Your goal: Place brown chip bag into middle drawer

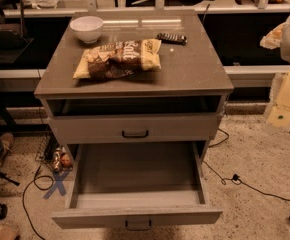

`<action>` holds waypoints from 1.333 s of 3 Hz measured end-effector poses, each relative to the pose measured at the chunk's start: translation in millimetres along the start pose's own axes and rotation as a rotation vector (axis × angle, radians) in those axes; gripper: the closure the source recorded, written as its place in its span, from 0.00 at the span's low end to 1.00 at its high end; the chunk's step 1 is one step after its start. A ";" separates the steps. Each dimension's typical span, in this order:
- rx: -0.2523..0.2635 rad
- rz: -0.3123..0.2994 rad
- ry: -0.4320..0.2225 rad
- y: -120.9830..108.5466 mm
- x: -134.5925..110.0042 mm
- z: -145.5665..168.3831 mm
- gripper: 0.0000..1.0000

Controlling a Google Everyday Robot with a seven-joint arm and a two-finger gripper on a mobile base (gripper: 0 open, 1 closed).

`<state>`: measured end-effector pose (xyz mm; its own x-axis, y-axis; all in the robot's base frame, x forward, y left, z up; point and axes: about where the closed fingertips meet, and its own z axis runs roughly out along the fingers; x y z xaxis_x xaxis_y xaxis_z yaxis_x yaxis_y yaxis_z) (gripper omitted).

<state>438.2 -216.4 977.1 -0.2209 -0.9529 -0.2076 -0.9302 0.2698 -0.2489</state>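
Likely end effector (286, 99), blurred, cropped right

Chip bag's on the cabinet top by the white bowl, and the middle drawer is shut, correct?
No: the camera view shows the middle drawer pulled open, not shut. The brown chip bag does lie on top by the white bowl. The pincer hangs at the far right.

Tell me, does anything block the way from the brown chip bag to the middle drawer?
Nothing visible does. The brown chip bag lies on the cabinet top; the middle drawer below is pulled open. The gripper hangs at the right edge, apart from the bag.
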 end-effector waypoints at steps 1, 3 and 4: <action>0.006 0.000 -0.004 -1.7 -2.2 -0.9 0.00; 0.046 0.031 -0.097 -89.3 -150.0 28.0 0.00; 0.038 0.049 -0.142 -112.1 -240.8 63.1 0.00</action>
<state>614.2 -8.5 995.2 -0.2195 -0.9102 -0.3513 -0.9069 0.3231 -0.2704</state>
